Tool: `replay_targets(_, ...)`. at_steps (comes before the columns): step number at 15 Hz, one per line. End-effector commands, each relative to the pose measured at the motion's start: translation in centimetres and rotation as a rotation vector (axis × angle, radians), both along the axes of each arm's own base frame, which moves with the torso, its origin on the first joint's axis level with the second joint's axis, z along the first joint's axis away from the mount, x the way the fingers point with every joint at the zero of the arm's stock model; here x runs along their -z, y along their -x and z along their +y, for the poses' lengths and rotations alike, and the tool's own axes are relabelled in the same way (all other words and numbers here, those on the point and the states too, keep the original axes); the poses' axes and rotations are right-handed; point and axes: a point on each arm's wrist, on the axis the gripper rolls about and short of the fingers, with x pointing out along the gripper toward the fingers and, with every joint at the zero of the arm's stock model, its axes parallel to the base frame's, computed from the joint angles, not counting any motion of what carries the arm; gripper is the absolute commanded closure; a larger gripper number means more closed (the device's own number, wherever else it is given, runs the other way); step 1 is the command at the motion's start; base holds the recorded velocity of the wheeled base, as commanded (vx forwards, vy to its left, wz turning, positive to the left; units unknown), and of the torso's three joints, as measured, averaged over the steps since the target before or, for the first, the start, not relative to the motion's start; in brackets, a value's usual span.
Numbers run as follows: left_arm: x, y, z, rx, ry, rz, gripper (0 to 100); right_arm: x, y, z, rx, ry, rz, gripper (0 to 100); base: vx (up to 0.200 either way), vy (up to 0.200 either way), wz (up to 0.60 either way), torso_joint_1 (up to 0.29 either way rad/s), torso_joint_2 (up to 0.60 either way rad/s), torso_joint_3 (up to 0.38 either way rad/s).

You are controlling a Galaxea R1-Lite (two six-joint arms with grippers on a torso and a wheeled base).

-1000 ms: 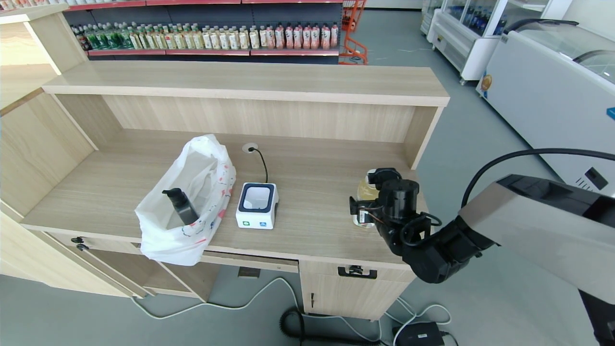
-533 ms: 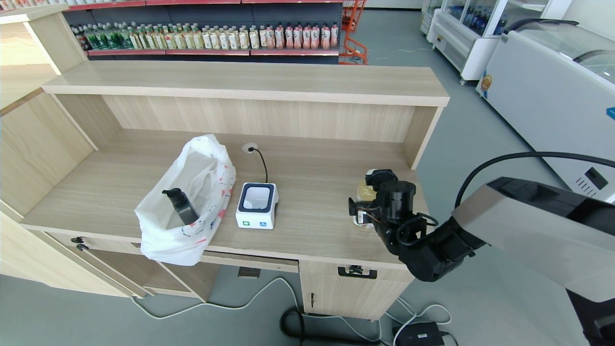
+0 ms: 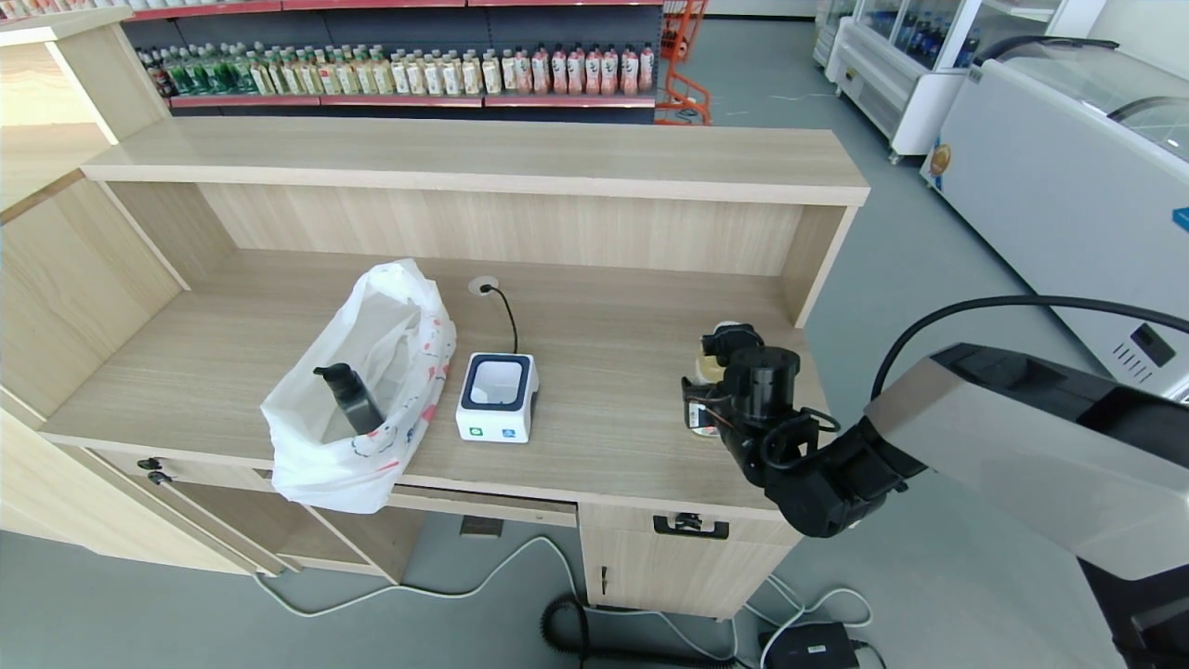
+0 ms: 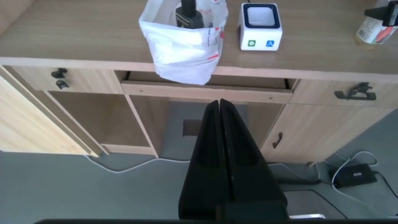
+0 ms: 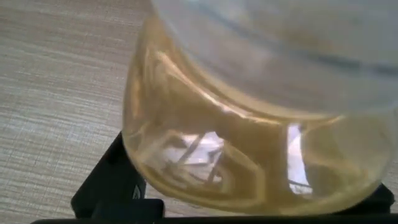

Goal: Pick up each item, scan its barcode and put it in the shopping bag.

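The jar (image 5: pixel 249 137), clear-walled and full of amber liquid, stands upright near the right end of the counter (image 3: pixel 604 372), well apart from the scanner (image 3: pixel 498 395) and shopping bag (image 3: pixel 372 372). The right gripper (image 3: pixel 713 376) has crept in around it this past second. I cannot tell whether it grips yet. Pick-up looks under way, with scanning ahead.

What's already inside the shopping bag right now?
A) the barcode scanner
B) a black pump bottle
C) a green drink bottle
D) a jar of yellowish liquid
B: the black pump bottle stands inside the white shopping bag, to the left of the scanner on the counter.
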Motion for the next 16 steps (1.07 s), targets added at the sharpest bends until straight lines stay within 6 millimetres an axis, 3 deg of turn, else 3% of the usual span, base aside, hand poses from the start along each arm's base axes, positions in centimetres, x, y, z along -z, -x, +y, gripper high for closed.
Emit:
replay_targets(1, 0.0, 0.0, 0.0, -0.002, 0.000, 0.000, 100, -0.2, 0.1, -0.2, 0.003, -0.001, -0.002, 100, 0.000, 0.000, 0.00, 0.000, 0.00, 0.000)
replay_targets(5, 0.0, 0.0, 0.0, 0.000, 0.000, 0.000, 100, -0.3, 0.1, -0.9, 0.020, 0.003, 0.004, 100, 0.000, 0.000, 0.00, 0.000, 0.00, 0.000)
replay_targets(7, 0.0, 0.0, 0.0, 0.000, 0.000, 0.000, 100, -2.2, 1.1, -2.0, 0.027, -0.009, -0.002, 100, 0.000, 0.000, 0.00, 0.000, 0.00, 0.000)
replay_targets(9, 0.0, 0.0, 0.0, 0.000, 0.000, 0.000, 100, -6.4, 2.0, -4.6, 0.033, -0.096, -0.028, 100, 0.000, 0.000, 0.00, 0.000, 0.00, 0.000)
replay_targets(10, 0.0, 0.0, 0.0, 0.000, 0.000, 0.000, 100, -7.4, 2.3, -5.6, 0.036, -0.118, -0.026, 100, 0.000, 0.000, 0.00, 0.000, 0.00, 0.000)
replay_targets(11, 0.0, 0.0, 0.0, 0.000, 0.000, 0.000, 100, -10.7, 2.9, -9.1, 0.044, -0.171, -0.033, 100, 0.000, 0.000, 0.00, 0.000, 0.00, 0.000)
replay_targets(12, 0.0, 0.0, 0.0, 0.000, 0.000, 0.000, 100, -13.3, 4.1, -10.7, -0.004, -0.247, -0.044, 100, 0.000, 0.000, 0.00, 0.000, 0.00, 0.000)
replay_targets(13, 0.0, 0.0, 0.0, 0.000, 0.000, 0.000, 100, -14.5, 4.8, -11.2, -0.046, -0.289, -0.041, 100, 0.000, 0.000, 0.00, 0.000, 0.00, 0.000)
replay_targets(14, 0.0, 0.0, 0.0, 0.000, 0.000, 0.000, 100, -19.3, 8.8, -12.3, -0.253, -0.447, 0.008, 100, 0.000, 0.000, 0.00, 0.000, 0.00, 0.000)
replay_targets(16, 0.0, 0.0, 0.0, 0.000, 0.000, 0.000, 100, -24.0, 14.9, -13.1, -0.532, -0.549, 0.121, 100, 0.000, 0.000, 0.00, 0.000, 0.00, 0.000)
